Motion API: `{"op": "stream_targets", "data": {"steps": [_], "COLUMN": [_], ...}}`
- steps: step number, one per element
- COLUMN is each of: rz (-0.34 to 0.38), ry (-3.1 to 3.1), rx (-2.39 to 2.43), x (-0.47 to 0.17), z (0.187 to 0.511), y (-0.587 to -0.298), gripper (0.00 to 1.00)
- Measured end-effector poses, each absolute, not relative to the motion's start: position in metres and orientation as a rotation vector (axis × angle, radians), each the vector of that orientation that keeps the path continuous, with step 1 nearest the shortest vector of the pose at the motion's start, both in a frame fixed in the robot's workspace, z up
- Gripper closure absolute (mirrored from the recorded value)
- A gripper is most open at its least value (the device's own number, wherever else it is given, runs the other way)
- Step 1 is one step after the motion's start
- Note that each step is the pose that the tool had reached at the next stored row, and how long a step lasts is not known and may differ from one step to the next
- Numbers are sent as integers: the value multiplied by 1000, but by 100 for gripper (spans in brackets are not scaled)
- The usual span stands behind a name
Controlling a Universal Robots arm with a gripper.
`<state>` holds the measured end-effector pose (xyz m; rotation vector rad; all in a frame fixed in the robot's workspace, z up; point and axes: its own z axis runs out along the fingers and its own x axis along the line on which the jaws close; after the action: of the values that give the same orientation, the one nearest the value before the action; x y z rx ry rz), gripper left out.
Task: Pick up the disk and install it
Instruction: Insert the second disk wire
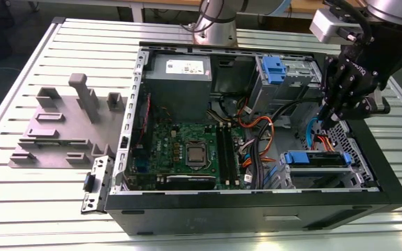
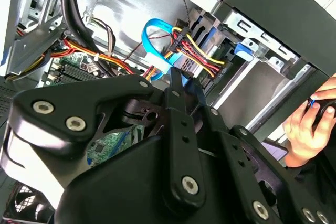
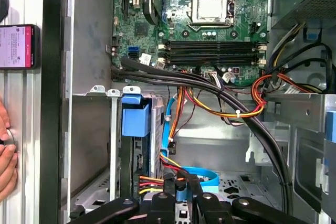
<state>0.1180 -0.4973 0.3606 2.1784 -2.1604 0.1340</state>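
The disk [image 1: 317, 159], with its blue bracket, sits in the drive cage at the case's front corner, on the exterior view's right. In the first wrist view its blue bracket [image 3: 135, 119] stands in the bay slot. Red, yellow and black power wires [image 2: 195, 51] run to its end. My gripper [image 1: 332, 116] hangs inside the open computer case [image 1: 257, 209] just above the cage. Its fingers [image 3: 169, 186] are close together with a piece of the blue flat cable [image 3: 202, 176] between them, beside the disk's connector end.
The motherboard [image 1: 187, 144] and the grey power-supply box [image 1: 180, 73] fill the case's other side. A second blue bracket [image 1: 274, 69] sits in the upper bay. Black cable bundles [image 3: 210, 90] cross the middle. A grey fixture [image 1: 61, 125] lies on the table. A person's hand [image 2: 307, 124] and a phone [image 3: 18, 45] are beside the case.
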Motion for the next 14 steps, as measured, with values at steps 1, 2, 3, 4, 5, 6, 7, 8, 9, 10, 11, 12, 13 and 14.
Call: {"op": "stream_targets", "data": {"steps": [1, 2, 3, 4, 5, 6, 7, 8, 9, 10, 11, 12, 13, 14], "rz": [136, 139, 142, 145, 149, 152, 153, 154, 154, 154, 154, 154, 154, 154], "ry": [-2159, -2158, -2156, -2154, -2153, -2151, -2150, -2150, -2150, -2150, -2150, -2150, -2150, -2150], "rx": [2177, 2176, 2174, 2173, 2171, 2169, 2169, 2169, 2169, 2168, 2169, 2169, 2168, 2168], "x": [118, 118, 118, 118, 118, 118, 118, 118, 118, 118, 118, 118, 118, 118], "z": [359, 358, 357, 356, 355, 355, 355, 355, 355, 355, 355, 355, 355, 355], "y": [-497, -497, -497, -497, -497, -497, -497, -497, -497, -497, -497, -497, -497, -497], "gripper": [76, 76, 76, 76, 76, 76, 78, 78, 84, 84, 84, 84, 84, 84]}}
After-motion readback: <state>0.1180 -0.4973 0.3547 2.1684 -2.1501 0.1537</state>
